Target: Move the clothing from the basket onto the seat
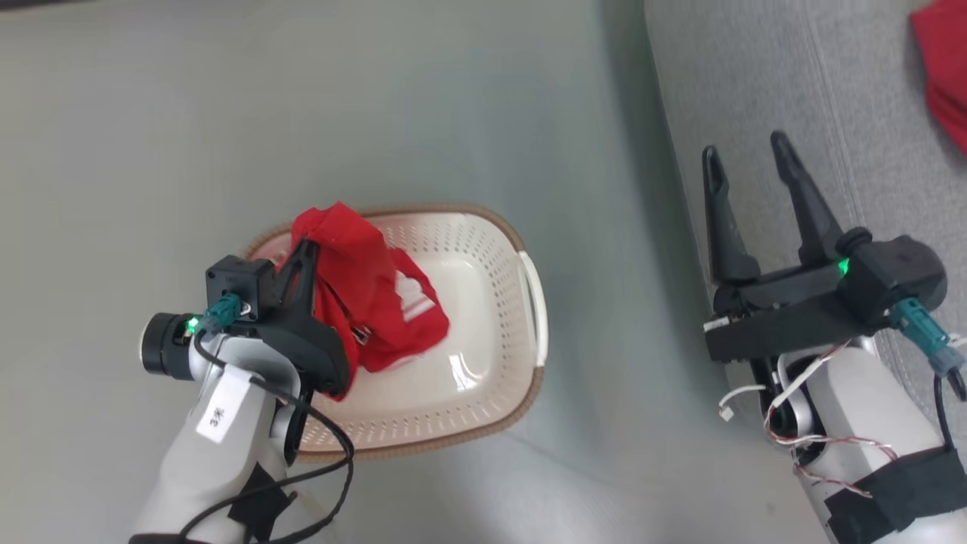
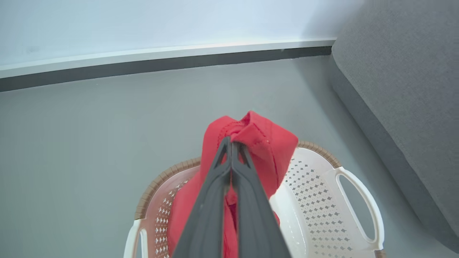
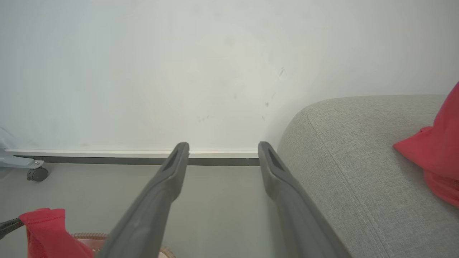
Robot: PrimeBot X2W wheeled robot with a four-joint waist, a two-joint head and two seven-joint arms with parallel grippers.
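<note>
The clothing (image 1: 363, 279), bright red with white trim, hangs bunched over the left half of the cream basket (image 1: 529, 393), its lower folds still inside. My left gripper (image 1: 306, 245) is shut on the top of the clothing (image 2: 265, 143), fingers pressed together above the basket (image 2: 315, 186). My right gripper (image 1: 744, 145) stands open and holds nothing, at the left edge of the grey seat (image 1: 831, 113). In the right wrist view the right gripper (image 3: 223, 145) points at the wall, with the seat (image 3: 358, 150) to its right and the clothing (image 3: 46, 229) at lower left.
Another red garment (image 1: 944, 68) lies on the seat at far right, also in the right wrist view (image 3: 437, 154). Grey floor surrounds the basket. A white wall with a dark skirting board (image 2: 161, 64) runs behind, and a castor wheel (image 3: 36, 174) stands by it.
</note>
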